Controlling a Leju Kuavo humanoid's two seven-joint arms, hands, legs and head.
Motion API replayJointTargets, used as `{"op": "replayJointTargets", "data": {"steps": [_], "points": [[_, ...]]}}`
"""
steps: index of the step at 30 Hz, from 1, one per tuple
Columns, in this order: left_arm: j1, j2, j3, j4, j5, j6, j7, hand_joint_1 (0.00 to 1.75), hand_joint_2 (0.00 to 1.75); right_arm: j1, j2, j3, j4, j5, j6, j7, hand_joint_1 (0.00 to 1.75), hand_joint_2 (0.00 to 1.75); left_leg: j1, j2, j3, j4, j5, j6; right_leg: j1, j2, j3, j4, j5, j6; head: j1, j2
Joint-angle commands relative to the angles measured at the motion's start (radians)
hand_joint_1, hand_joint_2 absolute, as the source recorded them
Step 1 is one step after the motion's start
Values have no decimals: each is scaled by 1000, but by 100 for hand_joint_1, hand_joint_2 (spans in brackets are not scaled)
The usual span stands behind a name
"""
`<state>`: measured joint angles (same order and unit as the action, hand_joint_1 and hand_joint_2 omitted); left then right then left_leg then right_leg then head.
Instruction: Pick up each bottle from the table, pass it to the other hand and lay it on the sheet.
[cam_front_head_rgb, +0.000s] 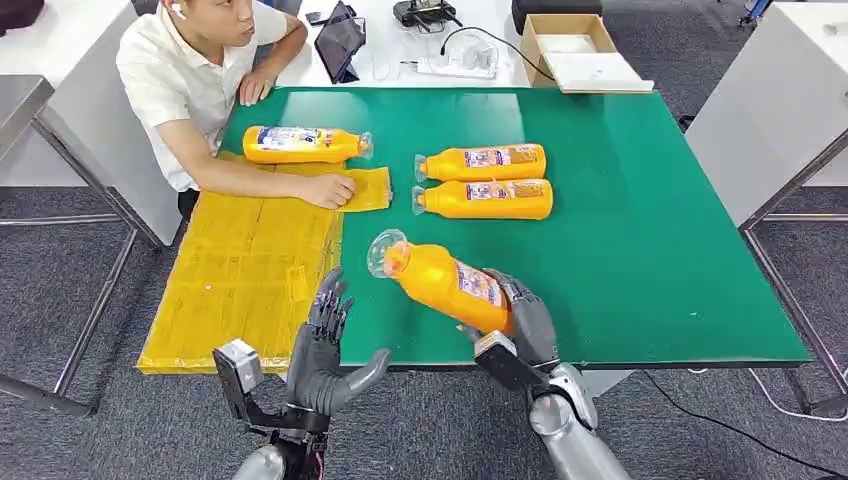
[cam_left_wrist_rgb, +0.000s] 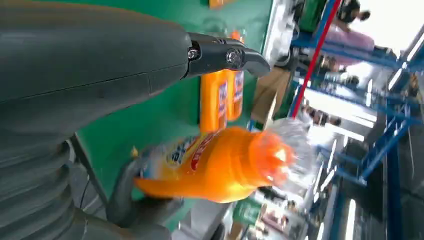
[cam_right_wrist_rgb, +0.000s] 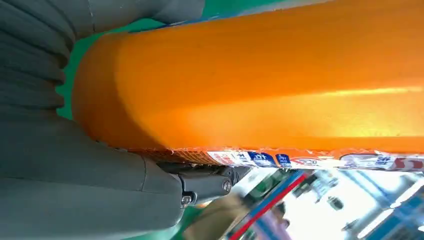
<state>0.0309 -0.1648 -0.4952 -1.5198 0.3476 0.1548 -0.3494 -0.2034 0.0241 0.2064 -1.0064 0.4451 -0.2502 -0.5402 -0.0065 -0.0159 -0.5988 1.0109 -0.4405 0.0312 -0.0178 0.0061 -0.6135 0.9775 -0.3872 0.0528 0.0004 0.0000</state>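
- The right hand (cam_front_head_rgb: 522, 322) is clamping the base of the orange bottle (cam_front_head_rgb: 445, 283), holding it off the table.
- The bottle's long axis is tilting toward the left hand (cam_front_head_rgb: 325, 350), cap end leading.
- The left hand is waiting with fingers apart, nearer the yellow sheet (cam_front_head_rgb: 245, 280).

The head view looks forward and down from high up over the whole green surface (cam_front_head_rgb: 640, 250). The left wrist view, turned on its side, sits close behind the left hand (cam_left_wrist_rgb: 75, 65), facing across that surface at the held bottle (cam_left_wrist_rgb: 220, 165). The right wrist view presses right against this bottle.
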Motion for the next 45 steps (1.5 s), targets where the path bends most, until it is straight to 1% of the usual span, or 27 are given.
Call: {"op": "replayJointTargets", "data": {"steps": [1, 2, 4, 9, 12, 13, 18, 19, 20, 22, 23, 24, 25, 26, 27, 28, 30, 32, 34, 35, 36, 38, 39, 41, 42, 43, 45], "points": [[-49, 59, -42, 53, 34, -69, 15, 0, 175, -1, 67, 208, -81, -51, 100, -14, 171, 175, 1, 2, 2, 0, -1, -2, 1, 1, 1, 0, -1, -2, 0, 0], [-52, 57, -44, 58, 38, -76, 17, 0, 175, -4, 71, 234, -80, -52, 106, -12, 175, 175, 1, 2, 2, -1, -1, -2, 1, 1, 1, 0, -1, -2, 0, 0], [-58, 53, -47, 67, 40, -81, 17, 0, 175, -7, 77, 263, -83, -46, 115, -15, 175, 175, 2, 4, 5, -1, -2, -3, 2, 2, 3, 0, -2, -3, 0, 0], [-69, 53, -70, 70, 16, -115, -15, 0, 175, 3, 70, 358, -128, -67, 153, -28, 175, 175, 1, 2, 3, -1, -1, -2, 1, 0, 2, 0, -1, -2, 0, 0], [-75, 44, -61, 75, 18, -109, -19, 0, 175, 15, 66, 401, -149, -76, 172, -36, 175, 175, 1, 1, 2, -1, -1, -2, 1, 0, 2, 0, -1, -2, 0, 0], [-77, 40, -58, 76, 20, -108, -22, 0, 175, 14, 65, 410, -145, -78, 178, -36, 175, 175, 1, 1, 5, -1, -2, -3, 1, -1, 4, -1, -2, -3, 0, 0], [-80, 32, -47, 44, -19, -69, -82, 0, 175, -4, 69, 442, -70, -85, 190, -32, 175, 175, 1, 1, 2, -1, -1, -2, 1, 0, 2, -1, -1, -2, 0, 0], [-81, 31, -47, 41, -20, -68, -83, 35, 175, -5, 70, 443, -63, -87, 191, -33, 175, 175, 2, 1, 4, -1, -1, -3, 2, -1, 3, -1, -2, -3, 0, 0], [-82, 32, -46, 38, -20, -68, -83, 175, 175, -4, 70, 445, -55, -89, 193, -32, 175, 175, 1, 1, 3, 0, -1, -2, 1, -1, 3, 0, -2, -3, 0, 0], [-77, 29, -37, 34, -7, -67, -81, 175, 175, -4, 68, 449, -45, -89, 195, -32, 150, 175, 1, 1, 3, -1, -1, -2, 1, 0, 3, -1, -1, -3, 0, 0], [-77, 30, -37, 35, -7, -67, -81, 175, 175, -2, 66, 449, -43, -89, 195, -33, 145, 175, 2, 1, 4, -1, -1, -3, 2, 0, 4, -1, -2, -3, 0, 0], [-74, 32, -36, 33, -3, -70, -80, 175, 175, 0, 65, 448, -39, -89, 193, -31, 145, 175, 2, 1, 4, -1, -1, -3, 2, -1, 3, -1, -1, -3, 0, 0], [-73, 34, -37, 33, 5, -77, -76, 175, 175, 1, 63, 447, -37, -86, 188, -29, 112, 175, 2, 1, 5, -1, -2, -3, 2, -1, 5, -1, -2, -3, 0, 0], [-70, 36, -35, 35, 20, -89, -66, 175, 175, 3, 60, 448, -34, -64, 159, -21, 40, 175, 2, 0, 3, -1, -1, -2, 2, -1, 3, -1, -1, -2, 0, 0], [-68, 36, -33, 34, 24, -92, -63, 175, 175, 4, 60, 449, -33, -52, 142, -16, 10, 175, 1, 0, 3, -1, -1, -2, 1, -1, 3, -1, -1, -2, 0, 0], [-65, 36, -31, 33, 29, -94, -60, 175, 175, 8, 59, 445, -36, -39, 123, -14, 0, 175, 2, 1, 4, -1, -2, -3, 2, -1, 4, -1, -2, -3, 0, 0], [-58, 38, -23, 32, 51, -101, -42, 175, 175, 18, 59, 444, -41, -15, 85, -9, 0, 175, 1, 0, 3, -1, -1, -2, 1, -1, 3, -1, -1, -2, 0, 0], [-47, 38, -10, 29, 61, -98, -26, 175, 175, 30, 53, 450, -54, 37, 23, 16, 0, 175, 1, 0, 4, -2, -1, -2, 1, -1, 4, -1, -2, -2, 0, 0], [-27, 25, 4, 16, 65, -94, -19, 175, 175, 40, 46, 455, -64, 72, -16, 34, 0, 175, 1, 1, 3, -1, -1, -2, 1, 0, 2, -1, -1, -2, 0, 0], [-22, 23, 9, 13, 67, -93, -12, 175, 175, 43, 44, 457, -65, 84, -30, 41, 0, 175, 2, 1, 5, -1, -2, -2, 2, 0, 4, -1, -2, -3, 0, 0], [-17, 22, 14, 11, 70, -92, -7, 175, 175, 48, 44, 457, -67, 95, -44, 49, 0, 0, 1, 1, 4, -1, -2, -2, 1, 0, 4, -1, -2, -3, 0, 0], [-9, 18, 28, 8, 73, -90, -2, 175, 175, 59, 45, 447, -70, 133, -99, 62, 0, 0, 1, 0, 2, -1, -1, -2, 1, -1, 2, -1, -1, -2, 0, 0], [-5, 20, 34, 7, 73, -87, -2, 175, 175, 67, 43, 442, -74, 139, -117, 60, 0, 0, 2, 1, 4, -1, -2, -3, 2, -1, 4, -1, -2, -3, 0, 0], [1, 19, 43, 6, 64, -69, 0, 175, 175, 86, 42, 426, -94, 138, -156, 50, 0, 0, 1, 0, 3, -1, -1, -2, 1, -1, 2, -1, -2, -2, 0, 0], [4, 25, 49, 12, 25, -19, 13, 175, 175, 109, 46, 406, -116, 155, -217, 33, 0, 0, 1, 0, 1, -1, -1, -2, 1, -1, 1, -1, -1, -2, 0, 0], [2, 34, 54, 25, -8, 16, 17, 175, 175, 123, 46, 399, -134, 162, -251, 25, 0, 0, 1, 0, 4, -1, -2, -3, 1, -1, 4, -1, -2, -3, 0, 0], [-9, 50, 60, 63, -89, 96, 24, 175, 175, 152, 47, 386, -178, 173, -317, 9, 0, 0, 1, -1, 1, -1, -1, -2, 1, -2, 1, -1, -1, -2, 0, 0]]}}
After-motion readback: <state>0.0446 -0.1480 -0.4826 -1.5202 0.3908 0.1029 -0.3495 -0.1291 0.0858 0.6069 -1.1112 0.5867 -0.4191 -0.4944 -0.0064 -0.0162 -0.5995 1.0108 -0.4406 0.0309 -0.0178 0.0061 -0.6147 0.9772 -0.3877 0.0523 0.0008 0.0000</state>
